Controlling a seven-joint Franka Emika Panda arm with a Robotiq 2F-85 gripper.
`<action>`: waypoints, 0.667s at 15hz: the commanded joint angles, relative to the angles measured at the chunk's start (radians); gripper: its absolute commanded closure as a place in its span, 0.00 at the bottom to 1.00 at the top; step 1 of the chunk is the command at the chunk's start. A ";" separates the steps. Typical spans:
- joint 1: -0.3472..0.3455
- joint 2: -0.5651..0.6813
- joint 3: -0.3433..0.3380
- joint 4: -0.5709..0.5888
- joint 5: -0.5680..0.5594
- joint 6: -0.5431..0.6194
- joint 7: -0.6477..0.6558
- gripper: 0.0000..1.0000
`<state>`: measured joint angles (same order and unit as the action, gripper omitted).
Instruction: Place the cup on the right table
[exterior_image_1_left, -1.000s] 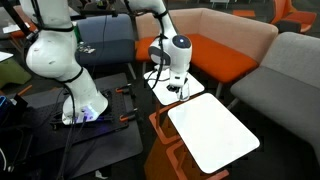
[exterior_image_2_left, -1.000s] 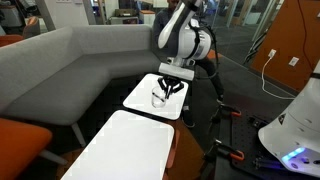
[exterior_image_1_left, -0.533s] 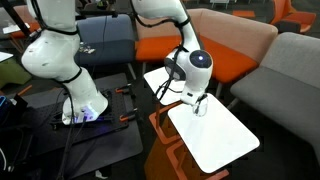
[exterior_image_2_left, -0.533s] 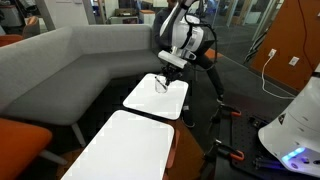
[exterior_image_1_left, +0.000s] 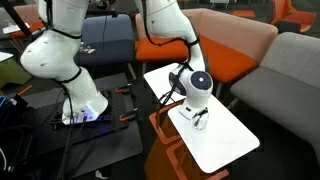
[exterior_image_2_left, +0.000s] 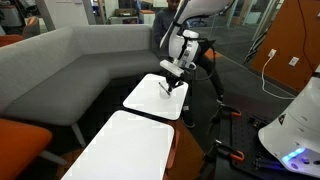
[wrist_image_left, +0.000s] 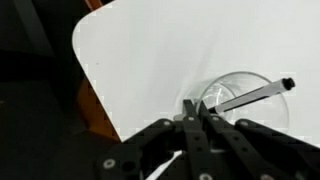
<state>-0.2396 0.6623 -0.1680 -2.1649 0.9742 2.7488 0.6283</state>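
My gripper (exterior_image_1_left: 199, 120) hangs low over the right table (exterior_image_1_left: 228, 142), the white square top with the orange-brown frame below. It also shows over that table's far side in an exterior view (exterior_image_2_left: 170, 88). In the wrist view the fingers (wrist_image_left: 196, 112) are shut together on the near wall of the small clear pale cup (wrist_image_left: 243, 92). The cup stands upright near the corner of the white tabletop (wrist_image_left: 150, 50). I cannot tell whether the cup touches the top. In the exterior views the cup is small but visible under the gripper.
A second white table (exterior_image_1_left: 160, 78) stands right beside the right table; it is the nearer one in an exterior view (exterior_image_2_left: 125, 150). Orange sofa (exterior_image_1_left: 215, 45) and grey sofa (exterior_image_1_left: 295, 70) ring the tables. The robot base (exterior_image_1_left: 80, 105) stands on a dark mat.
The arm has carried the cup from over the other table across to the right table and lowered it close to the top. The fingers stay shut on it.
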 joint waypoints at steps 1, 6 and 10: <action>0.001 0.034 0.008 0.035 0.070 0.027 -0.002 0.99; 0.012 0.050 -0.012 0.056 0.107 0.016 0.017 0.69; 0.095 0.020 -0.065 -0.005 0.064 0.100 0.074 0.48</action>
<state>-0.2229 0.7047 -0.1839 -2.1228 1.0567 2.7774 0.6328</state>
